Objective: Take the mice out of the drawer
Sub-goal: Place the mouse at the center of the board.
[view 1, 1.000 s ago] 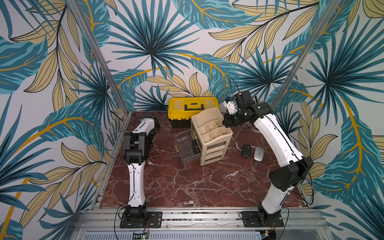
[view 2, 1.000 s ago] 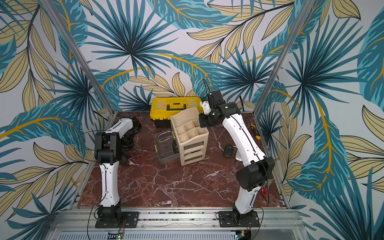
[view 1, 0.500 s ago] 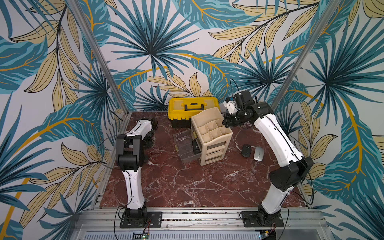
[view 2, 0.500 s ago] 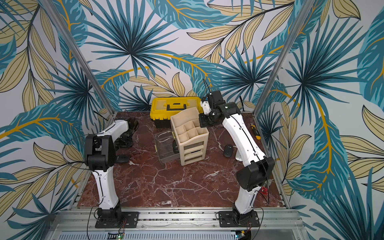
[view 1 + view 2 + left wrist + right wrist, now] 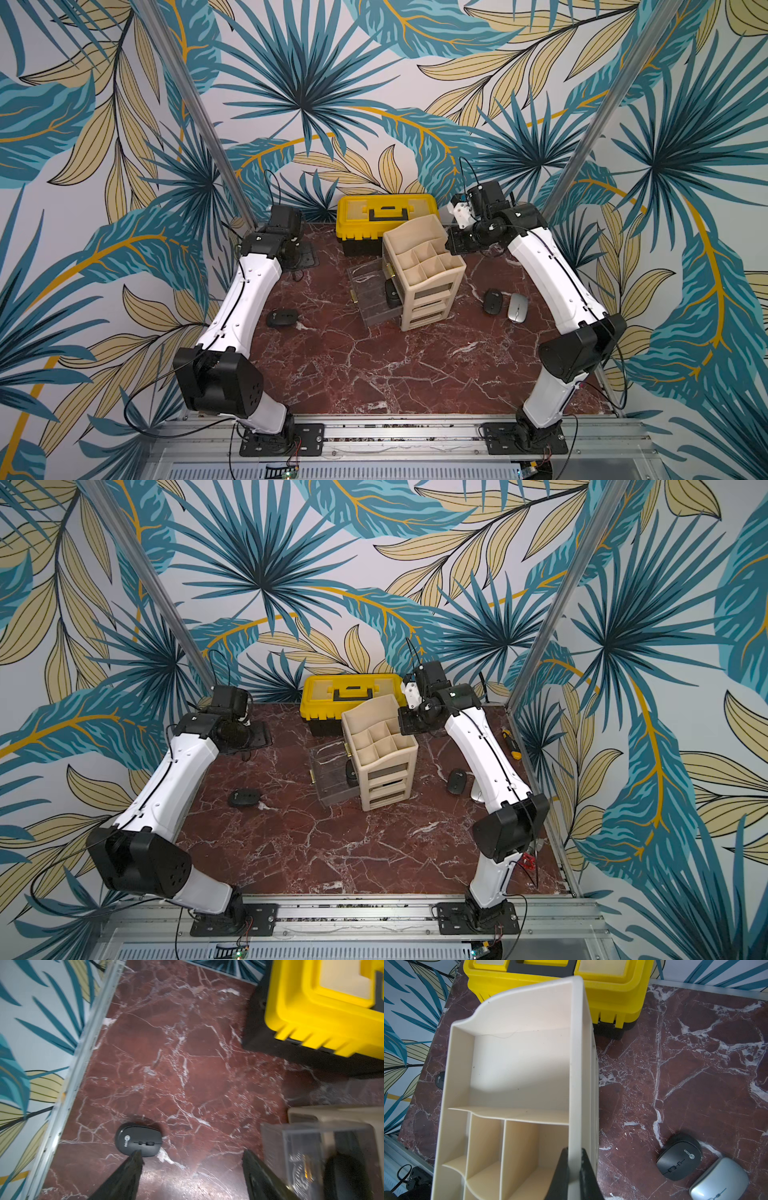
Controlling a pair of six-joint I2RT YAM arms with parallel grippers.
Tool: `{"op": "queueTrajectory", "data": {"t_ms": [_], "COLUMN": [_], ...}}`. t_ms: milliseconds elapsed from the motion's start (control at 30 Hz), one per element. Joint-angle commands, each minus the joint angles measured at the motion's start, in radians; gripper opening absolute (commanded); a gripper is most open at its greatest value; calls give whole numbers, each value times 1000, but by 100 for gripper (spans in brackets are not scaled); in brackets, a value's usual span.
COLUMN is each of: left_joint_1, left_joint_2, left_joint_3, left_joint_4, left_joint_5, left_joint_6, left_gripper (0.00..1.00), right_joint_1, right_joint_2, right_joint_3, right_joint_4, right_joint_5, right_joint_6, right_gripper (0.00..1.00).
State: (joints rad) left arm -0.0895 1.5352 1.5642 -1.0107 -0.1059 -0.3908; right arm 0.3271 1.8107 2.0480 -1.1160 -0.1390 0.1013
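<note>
We see three of the mice out on the marble table (image 5: 374,374) and one left inside. The lone black mouse (image 5: 282,318) lies flat on the left side, well apart from the rest; its long axis runs across the table, logo end toward the left wall and wheel end toward the clear drawer (image 5: 365,286). On the right side a second black mouse (image 5: 493,301) and the silver mouse (image 5: 518,307) lie just beside each other, long axes nearly parallel and running front to back; the right wrist view shows their wheel ends toward the robot bases and the black one's logo end toward the yellow toolbox (image 5: 386,216). The fourth mouse (image 5: 391,293), black, sits in the drawer, which stands pulled out of the beige organiser (image 5: 424,270) on the side facing the left arm; it lies at the organiser end, long axis roughly front to back, and we cannot tell which way it points. The left gripper (image 5: 191,1153) hangs over bare table, fingers spread wide with nothing between them. The right gripper (image 5: 574,1159) is clamped on the organiser's upper wall, one finger on each side
</note>
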Motion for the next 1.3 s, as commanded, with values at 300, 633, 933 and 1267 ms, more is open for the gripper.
{"op": "queueTrajectory", "data": {"t_ms": [300,633,933,1267], "left_joint_1": [158,268,322,391], "left_joint_2": [-174,-93,-11,96], "left_joint_3": [-522,-581,-603,-575], "left_joint_4": [195,266,249,311], "left_joint_5": [133,154,184,206], "left_joint_6": [-530,-710,-800,-788], "left_gripper": [100,100,100,98], "right_joint_1": [-11,-12,-12,-11], "right_joint_2": [18,1,6,-1], "right_joint_3": [-21,-46,-47,-49], "right_joint_4": [-57,-44,-44,-43], "right_joint_5": [68,61,66,71], "right_joint_6": [-43,-47,-53,-56], "right_gripper": [0,0,0,0]}}
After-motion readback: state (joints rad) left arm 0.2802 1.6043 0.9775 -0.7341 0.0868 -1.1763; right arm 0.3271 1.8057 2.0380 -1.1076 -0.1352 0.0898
